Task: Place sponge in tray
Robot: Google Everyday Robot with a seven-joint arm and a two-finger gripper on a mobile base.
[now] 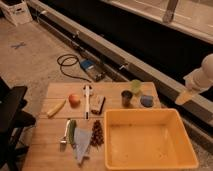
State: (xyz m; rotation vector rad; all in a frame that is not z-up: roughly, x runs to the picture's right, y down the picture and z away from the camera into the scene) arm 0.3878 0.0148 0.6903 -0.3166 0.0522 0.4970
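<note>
Setting: wooden table (50, 150) on a concrete floor, beside a long low ledge.
Sponge: the sponge (146, 101) lies flat near the table's far right edge. It is outside the tray, just beyond its far wall, and nothing touches it, so the task looks to be at its start.
Tray: the yellow tray (150, 162) fills the near right corner, open side up. It sits so near the sponge that the carry should be short.
Neighbours: a dark cup (127, 97) stands just left of the sponge and a pale green cup (136, 86) stands behind it. Both are near enough to be knocked on a descent.
Gripper: the gripper (183, 96) hangs off the table's right side, above and right of the sponge and apart from it. It is probably there to approach from the side away from the cups.
Grip state: cannot tell whether wide or narrow.
Further left: a banana (56, 107), a round orange fruit (74, 99) and grapes (97, 132) lie well apart from the sponge, out of the likely path.
</note>
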